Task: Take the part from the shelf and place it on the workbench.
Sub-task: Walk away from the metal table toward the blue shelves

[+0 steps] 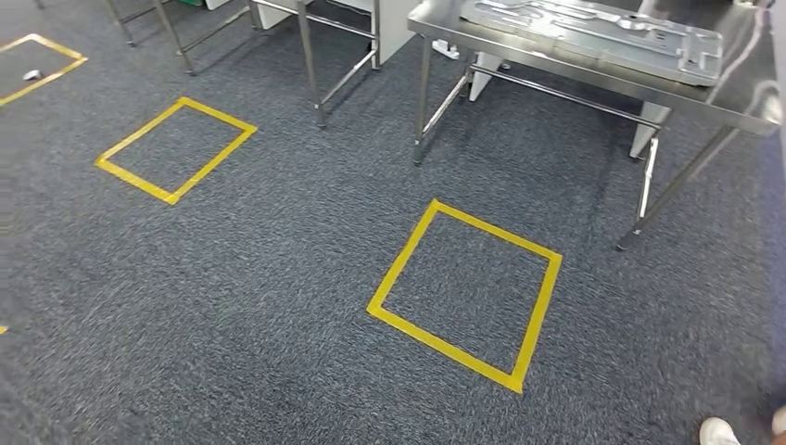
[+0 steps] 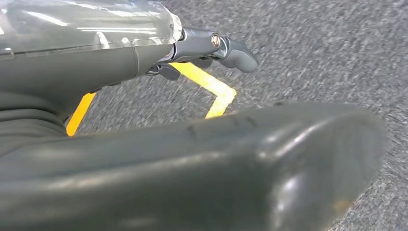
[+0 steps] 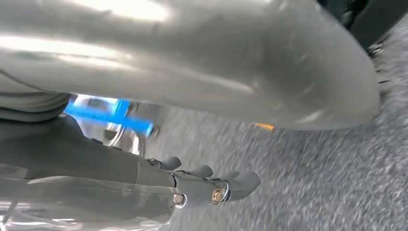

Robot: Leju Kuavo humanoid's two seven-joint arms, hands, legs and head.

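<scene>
Steel gleams at one o'clock in the head view: a bench (image 1: 741, 104) on thin legs, with a flat pressed-metal part (image 1: 602, 35) lying on its top. Whether that sheet is the piece the task names, or another already delivered, I cannot tell; no shelf is identifiable from these views. Dark speckled carpet (image 1: 278, 278) spreads below, marked with yellow tape squares, the nearest square (image 1: 466, 289) at about five o'clock from the picture's centre, another (image 1: 176, 148) at ten o'clock.

The left hand (image 2: 211, 48) hangs over the carpet near a corner of yellow tape, fingers extended and apart, holding nothing. The right hand (image 3: 211, 185) likewise carries nothing, its fingers loosely spread over the floor.

Risks, as I judge them: with both hands hanging low and the robot apparently walking, a misjudged stop outside the tape square would leave the bench out of reach or bring a knee against the bench leg (image 1: 646, 195). A person's white shoe (image 1: 719, 432) sits at four o'clock, near enough to be stepped on during a turn.
</scene>
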